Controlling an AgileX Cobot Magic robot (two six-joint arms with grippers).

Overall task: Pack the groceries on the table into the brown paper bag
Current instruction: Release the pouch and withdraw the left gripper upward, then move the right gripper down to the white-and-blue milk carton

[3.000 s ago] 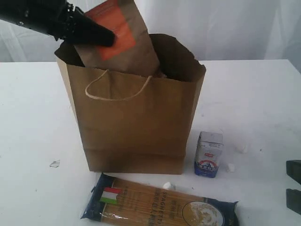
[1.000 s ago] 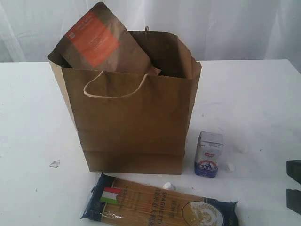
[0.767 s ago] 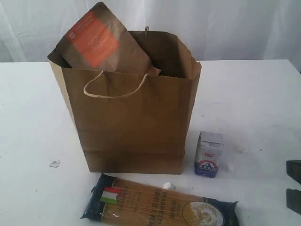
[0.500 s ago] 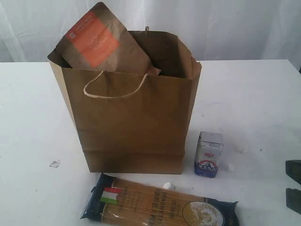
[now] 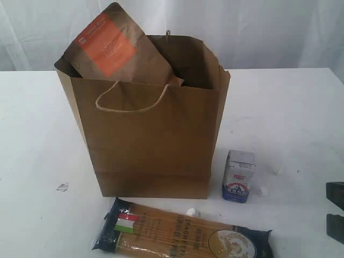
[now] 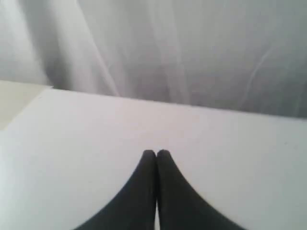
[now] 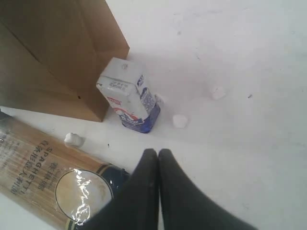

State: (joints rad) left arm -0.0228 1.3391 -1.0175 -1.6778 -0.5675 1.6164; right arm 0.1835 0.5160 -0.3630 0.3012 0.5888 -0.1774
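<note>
Exterior: bag [image 5: 150, 134] upright mid-table [image 5: 290, 107], top open. Pouch [image 5: 115, 51] is in the bag at its left side, tilted, upper half sticking out above the rim. Carton [image 5: 238, 176] upright on the table just right of the bag's front corner, not touching it. Spaghetti [image 5: 180, 235] lies flat on the table in front of the bag, along its front face. A few white crumbs [image 5: 263, 190] around the carton. Dark bit of the right arm [image 5: 335, 194] at the right edge.

Left wrist: left claw [image 6: 156, 153] fully closed, empty, over bare table. White curtain [image 6: 192, 48] behind.

Right wrist: right claw [image 7: 153, 152] closed, empty, above the table beside the spaghetti's end. Carton near it, next to the bag's corner.
</note>
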